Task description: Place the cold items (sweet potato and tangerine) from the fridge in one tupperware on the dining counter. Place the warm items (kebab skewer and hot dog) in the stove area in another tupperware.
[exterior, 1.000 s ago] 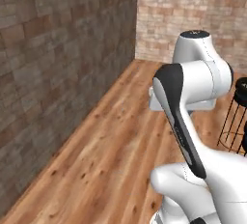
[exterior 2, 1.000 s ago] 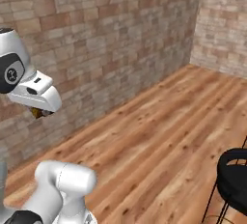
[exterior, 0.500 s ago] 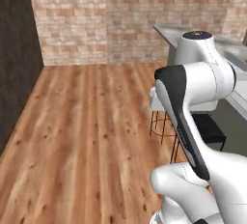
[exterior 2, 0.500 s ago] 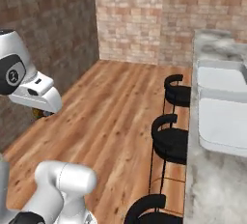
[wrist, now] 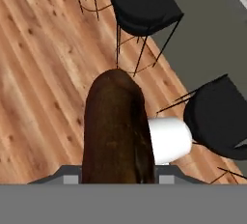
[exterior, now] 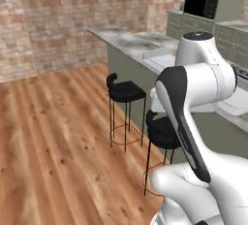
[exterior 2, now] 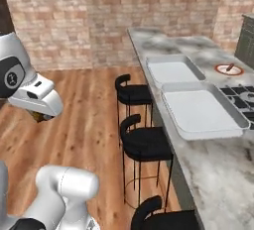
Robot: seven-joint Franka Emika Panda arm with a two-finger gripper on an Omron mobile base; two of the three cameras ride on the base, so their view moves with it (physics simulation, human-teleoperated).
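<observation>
A dark brown, lumpy sweet potato (wrist: 117, 131) stands between the jaws of my gripper (wrist: 118, 172), which is shut on it above the wooden floor. From the right base view the gripper (exterior 2: 38, 117) hangs at the left with a bit of brown under the hand, well away from the counter. Two pale tupperwares, a far one (exterior 2: 173, 70) and a near one (exterior 2: 201, 110), lie side by side on the marbled dining counter (exterior 2: 213, 174), and both look bare inside. The black stove (exterior 2: 243, 95) shows at the right edge. The far tupperware (exterior: 162, 59) also appears past the arm.
Black bar stools (exterior 2: 134, 94) (exterior 2: 146, 142) line the counter's floor side, and two stools (wrist: 144, 6) (wrist: 219, 117) lie below the hand. A round orange-rimmed plate (exterior 2: 229, 69) with a small dark thing sits beyond the tupperwares. Brick wall behind; open wooden floor (exterior: 53, 136) to the left.
The whole picture has swung: the base has turned from the brick wall and bare floor toward the counter and stools. The gripper's hold on the sweet potato is unchanged.
</observation>
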